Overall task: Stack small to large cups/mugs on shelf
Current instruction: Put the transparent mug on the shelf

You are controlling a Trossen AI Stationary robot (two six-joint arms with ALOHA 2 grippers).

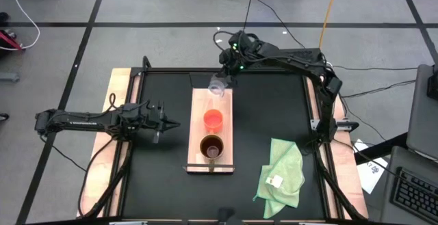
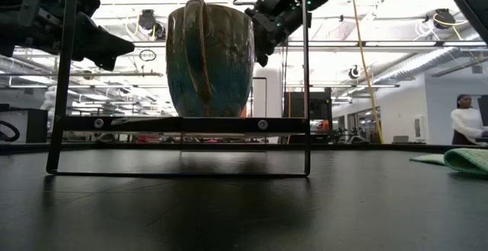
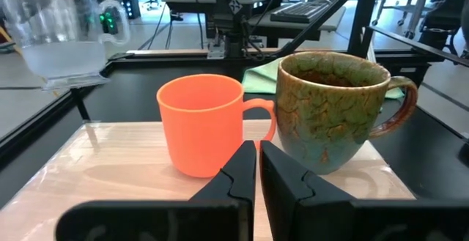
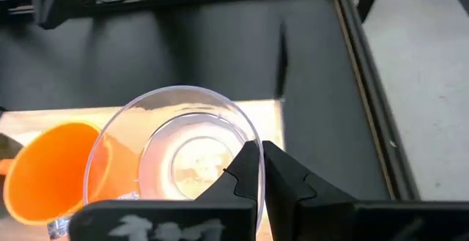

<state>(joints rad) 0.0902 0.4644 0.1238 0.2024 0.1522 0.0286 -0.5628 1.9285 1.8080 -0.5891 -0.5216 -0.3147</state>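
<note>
Glass cup [image 1: 217,85] hangs pinched by its rim in our right gripper [image 1: 224,78] above the shelf's [image 1: 198,133] far end; our left gripper [image 1: 166,124] waits closed.

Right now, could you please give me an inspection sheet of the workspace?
Surface: black table.
Job's things: brown mug and orange mug stand on the shelf; glass cup is above its far end.
Clutter: green cloth right of the shelf.
Grippers: right gripper shut on the glass cup's rim; left gripper shut, empty, left of the shelf.
Cables: on the floor beyond the table.
Surroundings: a person in the room.
</note>
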